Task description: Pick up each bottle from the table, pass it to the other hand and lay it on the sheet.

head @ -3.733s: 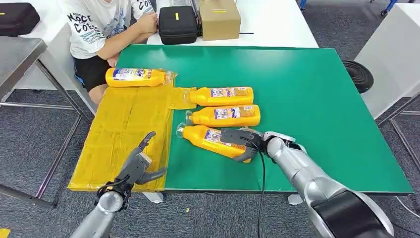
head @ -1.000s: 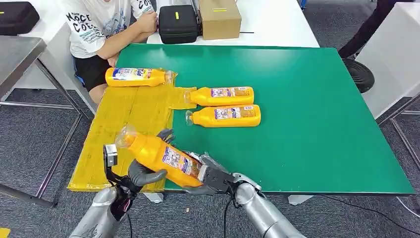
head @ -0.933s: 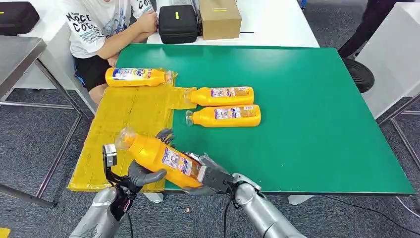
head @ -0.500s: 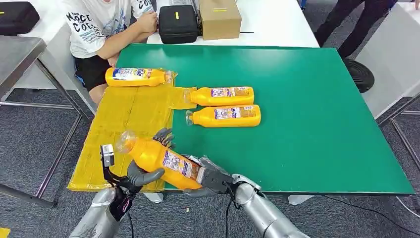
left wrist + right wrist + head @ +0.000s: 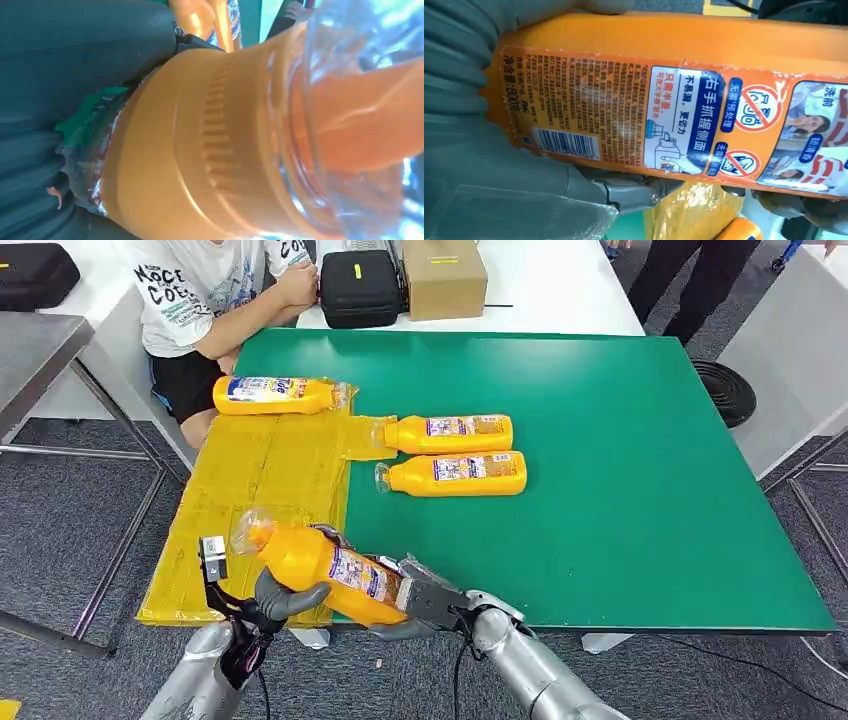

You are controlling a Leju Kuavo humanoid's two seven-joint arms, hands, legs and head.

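Four orange bottles are in play on a green table (image 5: 620, 470), with a person seated at its far left corner. Down the table's left side lies a yellow sheet (image 5: 250, 490); one laid bottle (image 5: 275, 395) rests at its far end, and two waiting bottles (image 5: 450, 433) lie side by side on the green just beside it. Nearest the robot, the carried bottle (image 5: 320, 565) hangs tilted above the sheet's near corner, cap pointing left. Both hands are clamped on it: the right hand (image 5: 430, 602) grips its base, and the left hand (image 5: 275, 595) has fingers wrapped under its shoulder. It has been lifted up off the table. The handover looks nearly complete, pending the right hand's release.
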